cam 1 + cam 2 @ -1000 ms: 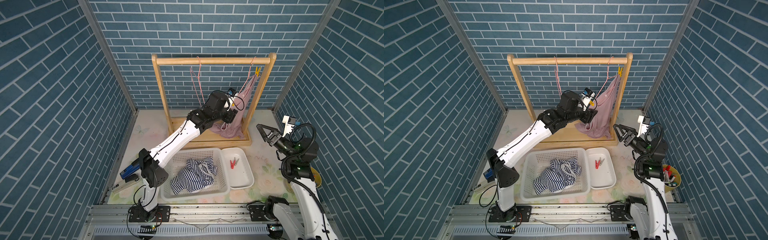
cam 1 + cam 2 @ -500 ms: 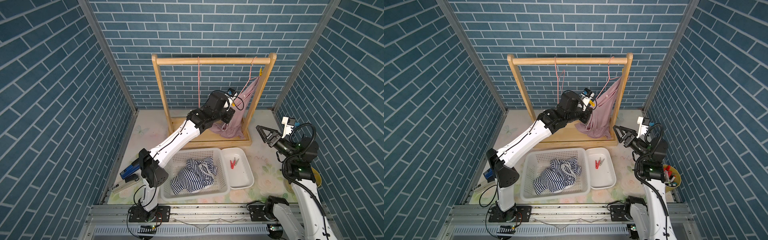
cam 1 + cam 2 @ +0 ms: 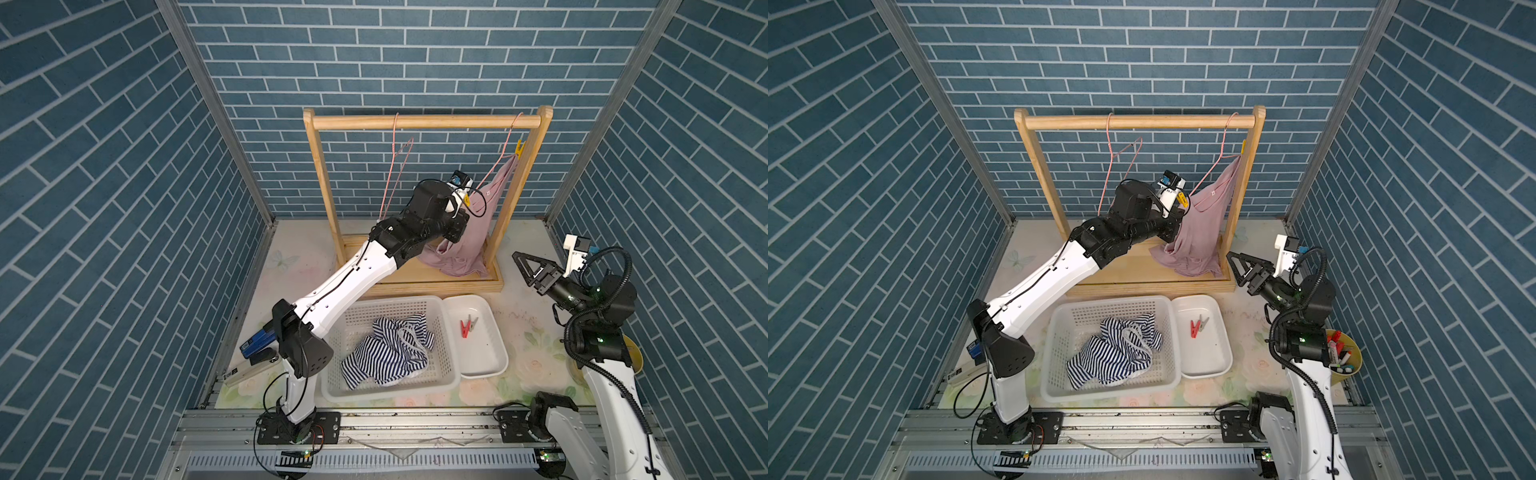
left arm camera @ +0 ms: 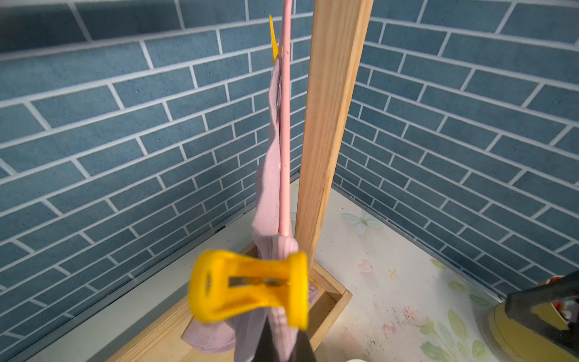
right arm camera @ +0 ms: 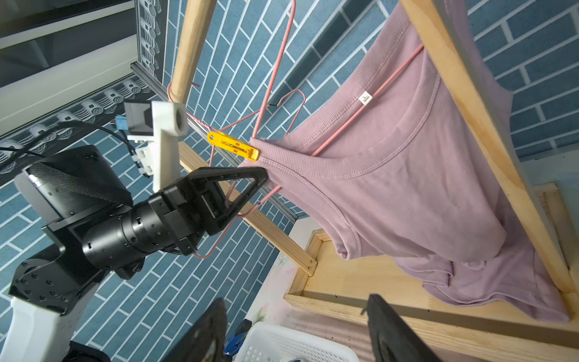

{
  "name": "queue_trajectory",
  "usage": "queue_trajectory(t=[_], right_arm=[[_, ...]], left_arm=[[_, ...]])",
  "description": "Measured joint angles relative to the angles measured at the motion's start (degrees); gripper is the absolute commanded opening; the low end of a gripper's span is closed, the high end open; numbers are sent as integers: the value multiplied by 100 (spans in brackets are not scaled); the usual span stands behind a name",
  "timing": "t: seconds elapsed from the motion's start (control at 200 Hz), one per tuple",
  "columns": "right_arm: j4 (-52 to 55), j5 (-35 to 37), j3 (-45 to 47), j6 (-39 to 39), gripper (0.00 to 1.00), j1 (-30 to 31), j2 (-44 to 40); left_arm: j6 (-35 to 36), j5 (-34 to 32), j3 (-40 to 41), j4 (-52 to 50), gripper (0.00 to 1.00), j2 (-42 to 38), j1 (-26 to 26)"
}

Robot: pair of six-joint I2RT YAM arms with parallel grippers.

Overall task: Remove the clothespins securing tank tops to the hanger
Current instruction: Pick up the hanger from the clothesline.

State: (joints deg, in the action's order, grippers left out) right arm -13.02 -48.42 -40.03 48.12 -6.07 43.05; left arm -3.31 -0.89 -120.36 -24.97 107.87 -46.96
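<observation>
Item: near yellow clothespin (image 4: 247, 285), biting the lower strap of the pink tank top (image 5: 391, 188) onto the pink hanger (image 4: 285, 125); a far yellow clothespin (image 3: 518, 148) is pinning the upper strap beside the post of the wooden rack (image 3: 424, 121). The left claw (image 5: 261, 175) is sitting fully closed just under the near pin, apparently pinching strap fabric and not the pin itself. The right claw (image 3: 1235, 269) is hovering spread and empty, well apart from the rack. The red clothespin (image 3: 464, 327) and grey clothespin (image 3: 473, 321) are lying in the white tray (image 3: 498, 332); the striped tank top (image 3: 386, 353) is lying in the basket (image 3: 440, 307) on the counter (image 3: 528, 316). Handling note: the closed tips are likely steadying the strap; the pin's tail ends are probably needing a square squeeze before pulling, otherwise the hanger is risking a swing.
</observation>
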Motion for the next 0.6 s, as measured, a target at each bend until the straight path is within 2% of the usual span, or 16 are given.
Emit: queue_trajectory(t=[0.17, 0.345, 0.6], right_arm=[[144, 31, 0, -50, 71, 0, -61], [173, 63, 0, -59, 71, 0, -63], [201, 72, 0, -61, 71, 0, -79]], left_arm=[[-17, -192, 229, 173, 0, -422, 2], [-55, -363, 981, 564, 0, -1025, 9], [-57, -354, 1432, 643, 0, -1373, 11]])
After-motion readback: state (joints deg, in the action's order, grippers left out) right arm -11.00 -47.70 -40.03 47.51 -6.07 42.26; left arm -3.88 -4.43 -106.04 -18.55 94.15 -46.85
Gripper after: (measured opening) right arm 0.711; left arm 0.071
